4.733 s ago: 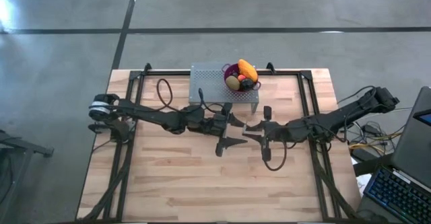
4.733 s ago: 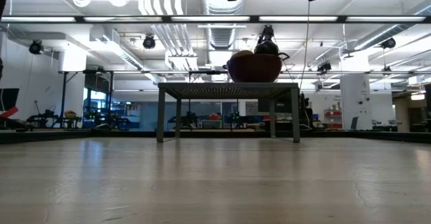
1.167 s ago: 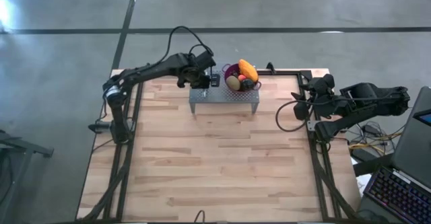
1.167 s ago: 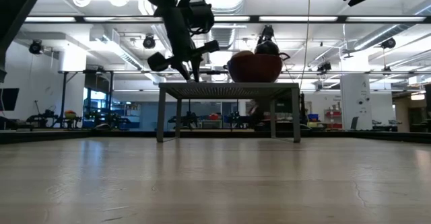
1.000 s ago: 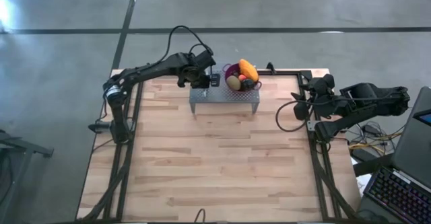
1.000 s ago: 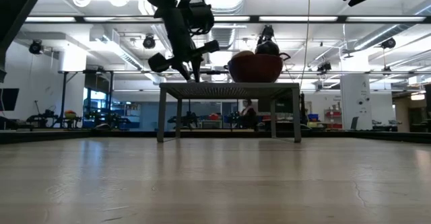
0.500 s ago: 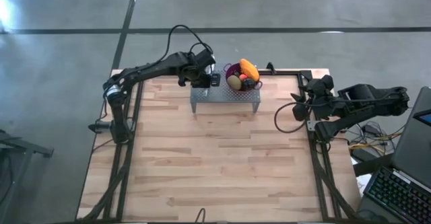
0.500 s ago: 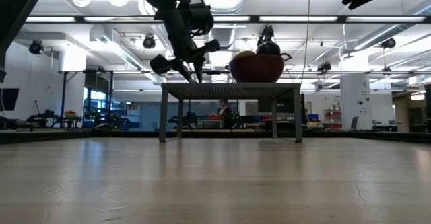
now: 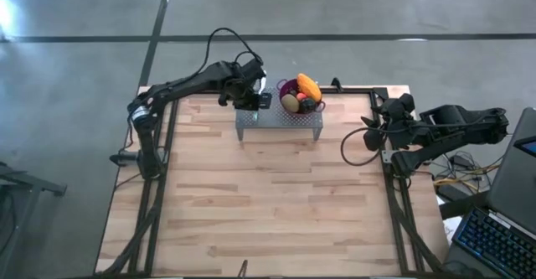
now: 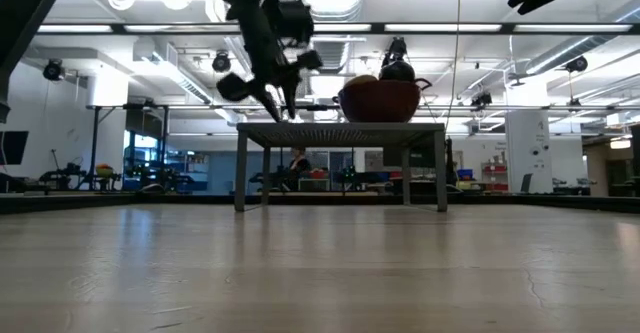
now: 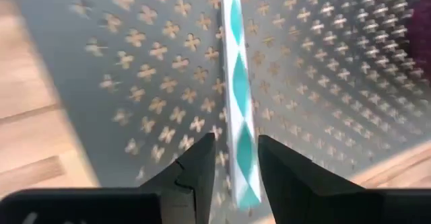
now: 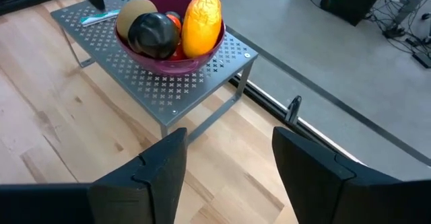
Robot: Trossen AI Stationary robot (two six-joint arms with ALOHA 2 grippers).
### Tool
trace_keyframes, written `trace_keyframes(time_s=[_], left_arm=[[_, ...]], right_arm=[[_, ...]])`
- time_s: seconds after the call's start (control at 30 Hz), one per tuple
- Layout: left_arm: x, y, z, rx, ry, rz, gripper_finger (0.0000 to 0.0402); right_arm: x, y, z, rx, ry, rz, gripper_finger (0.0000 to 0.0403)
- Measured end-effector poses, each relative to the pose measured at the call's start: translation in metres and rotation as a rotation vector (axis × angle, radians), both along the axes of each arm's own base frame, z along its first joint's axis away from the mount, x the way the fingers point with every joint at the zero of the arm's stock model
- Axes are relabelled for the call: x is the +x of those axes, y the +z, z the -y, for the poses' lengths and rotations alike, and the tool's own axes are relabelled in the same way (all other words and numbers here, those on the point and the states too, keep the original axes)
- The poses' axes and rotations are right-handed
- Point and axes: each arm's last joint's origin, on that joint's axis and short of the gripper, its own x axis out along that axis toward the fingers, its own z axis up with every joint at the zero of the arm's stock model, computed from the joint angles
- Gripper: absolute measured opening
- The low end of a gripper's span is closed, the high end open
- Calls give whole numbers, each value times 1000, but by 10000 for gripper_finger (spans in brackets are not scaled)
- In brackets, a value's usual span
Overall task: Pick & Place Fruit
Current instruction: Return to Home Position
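Note:
A purple bowl [image 12: 168, 59] stands on a grey perforated metal stand [image 9: 280, 121] at the table's far edge. It holds the fruit: an elongated orange one [image 12: 202, 19], a brown-green oval [image 12: 135, 12], a near-black round [image 12: 153, 34] and a small red ball [image 12: 176, 22]. A thin teal-and-white patterned utensil [image 11: 236, 89] lies flat on the stand, to the left of the bowl. My left gripper [image 11: 237, 167] points down over the utensil, narrowly open, with one finger on each side. My right gripper [image 12: 225, 177] is open and held high at the table's right edge [image 9: 377, 124], facing the bowl. My left gripper comes from above, with its fingers [image 11: 202, 163] straddling the utensil near one end [image 11: 246, 183], across its length. The utensil lies flat on the stand. Whether either finger touches it, I cannot tell.
The stand [image 10: 340, 128] is raised on legs, with the bowl [image 10: 378, 100] on its right part. Black rails run along the table's left, right and far edges. Bare wooden tabletop [image 9: 268, 204] stretches in front of the stand. A person [image 10: 295, 163] shows far off in the room.
My left gripper has moved far toward the table's far edge and come down over the stand. The person in the room behind has walked leftward in the low view.

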Motion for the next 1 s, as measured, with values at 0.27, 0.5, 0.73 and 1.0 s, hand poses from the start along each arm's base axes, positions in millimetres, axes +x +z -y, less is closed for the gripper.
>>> trace_keyframes(time_s=[0.27, 0.5, 0.73, 1.0], left_arm=[[-39, 56, 15, 171, 17, -47, 115], [-63, 95, 69, 489, -165, -30, 100], [-70, 79, 163, 838, -383, 233, 51], [-106, 0, 234, 1113, -791, 460, 7]], right_arm=[[2, -4, 0, -18, 12, -25, 207], [13, -12, -3, -37, 44, 0, 157], [47, -43, -17, -87, 195, 46, 26], [63, -99, -39, -102, 412, 119, 8]])
